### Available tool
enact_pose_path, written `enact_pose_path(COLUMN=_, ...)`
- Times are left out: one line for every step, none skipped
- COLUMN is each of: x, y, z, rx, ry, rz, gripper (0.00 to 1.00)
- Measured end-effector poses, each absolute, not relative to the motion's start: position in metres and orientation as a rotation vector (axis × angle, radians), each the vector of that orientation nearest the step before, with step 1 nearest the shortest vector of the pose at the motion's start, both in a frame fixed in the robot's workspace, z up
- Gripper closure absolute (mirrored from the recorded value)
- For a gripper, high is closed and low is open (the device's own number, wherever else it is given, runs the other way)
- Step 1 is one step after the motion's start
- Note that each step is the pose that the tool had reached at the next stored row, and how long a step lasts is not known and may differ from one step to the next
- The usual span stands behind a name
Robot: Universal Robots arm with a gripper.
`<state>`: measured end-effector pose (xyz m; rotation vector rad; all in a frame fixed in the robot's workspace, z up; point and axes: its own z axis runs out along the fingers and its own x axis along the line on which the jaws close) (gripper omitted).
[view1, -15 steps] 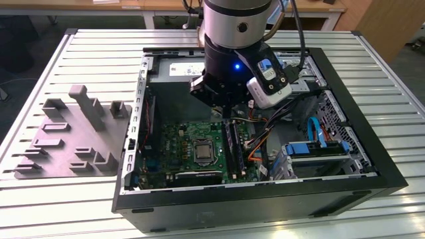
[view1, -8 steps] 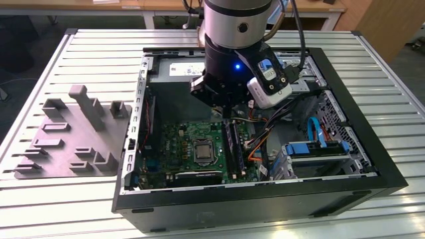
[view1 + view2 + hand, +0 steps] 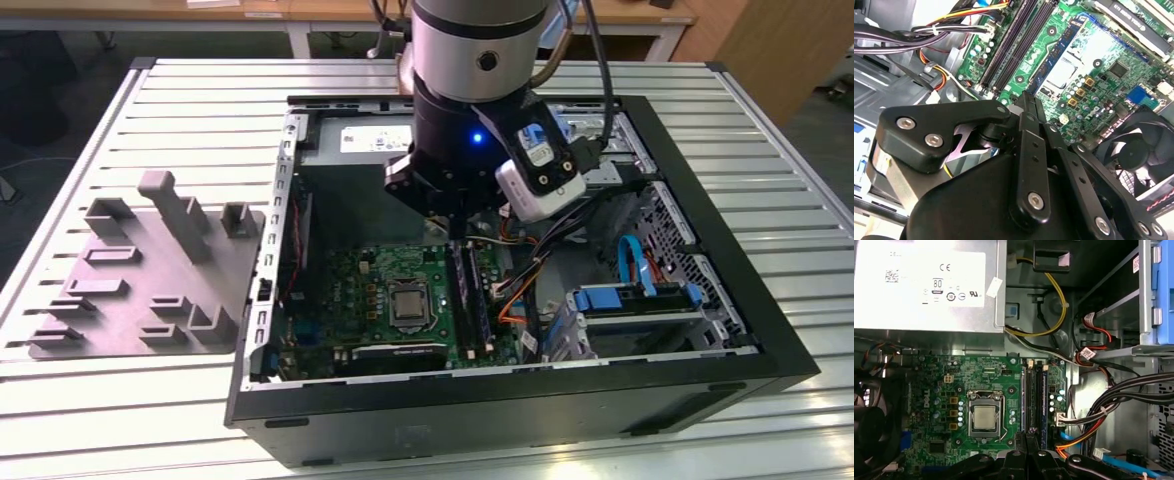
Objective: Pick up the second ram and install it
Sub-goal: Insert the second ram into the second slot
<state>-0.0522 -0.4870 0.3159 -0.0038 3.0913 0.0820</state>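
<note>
Open case point(image 3: 534, 400) on slatted desk point(image 3: 747, 130); tool point(image 3: 1026, 98) at the memory slots point(image 3: 1030, 395).
From the exterior view's left: grey fixture tray point(image 3: 134, 290); then, inside the case, a power-supply box point(image 3: 929, 285) bearing a white printed label, the green motherboard point(image 3: 354, 280) and the processor socket point(image 3: 404, 303). The second ram point(image 3: 1043, 395), a thin blue-black stick seen edge-on, stands among the memory slots just beside the socket. The tool hangs over the slots' end, fingers pressed together; pinching anything, cannot tell. Blue drive brackets point(image 3: 641, 300) lie rightmost.
</note>
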Motion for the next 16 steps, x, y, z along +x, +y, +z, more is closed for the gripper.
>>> enact_pose_path(x=-0.052, y=-0.487, z=0.315, rx=0.000, ry=3.091, rz=0.085, gripper=0.89)
enact_pose_path(x=-0.051, y=-0.487, z=0.314, rx=0.003, ry=3.091, rz=0.088, gripper=0.89)
enact_pose_path(x=-0.051, y=-0.487, z=0.313, rx=0.004, ry=3.091, rz=0.091, gripper=0.89)
enact_pose_path(x=-0.050, y=-0.487, z=0.312, rx=0.004, ry=3.091, rz=0.093, gripper=0.89)
enact_pose_path(x=-0.050, y=-0.487, z=0.311, rx=0.004, ry=3.091, rz=0.094, gripper=0.89)
enact_pose_path(x=-0.049, y=-0.487, z=0.310, rx=0.004, ry=3.091, rz=0.094, gripper=0.89)
enact_pose_path(x=-0.048, y=-0.487, z=0.309, rx=0.001, ry=3.091, rz=0.094, gripper=0.89)
enact_pose_path(x=-0.047, y=-0.487, z=0.308, rx=-0.002, ry=3.091, rz=0.094, gripper=0.89)
enact_pose_path(x=-0.046, y=-0.487, z=0.307, rx=-0.004, ry=3.091, rz=0.095, gripper=0.89)
enact_pose_path(x=-0.045, y=-0.487, z=0.306, rx=-0.007, ry=3.091, rz=0.094, gripper=0.89)
enact_pose_path(x=-0.044, y=-0.487, z=0.305, rx=-0.011, ry=3.091, rz=0.095, gripper=0.89)
enact_pose_path(x=-0.043, y=-0.487, z=0.304, rx=-0.014, ry=3.091, rz=0.095, gripper=0.89)
enact_pose_path(x=-0.042, y=-0.487, z=0.303, rx=-0.018, ry=3.091, rz=0.095, gripper=0.89)
enact_pose_path(x=-0.041, y=-0.487, z=0.302, rx=-0.021, ry=3.091, rz=0.095, gripper=0.89)
enact_pose_path(x=-0.041, y=-0.487, z=0.302, rx=-0.022, ry=3.091, rz=0.095, gripper=0.89)
enact_pose_path(x=-0.041, y=-0.487, z=0.301, rx=-0.023, ry=3.091, rz=0.095, gripper=0.89)
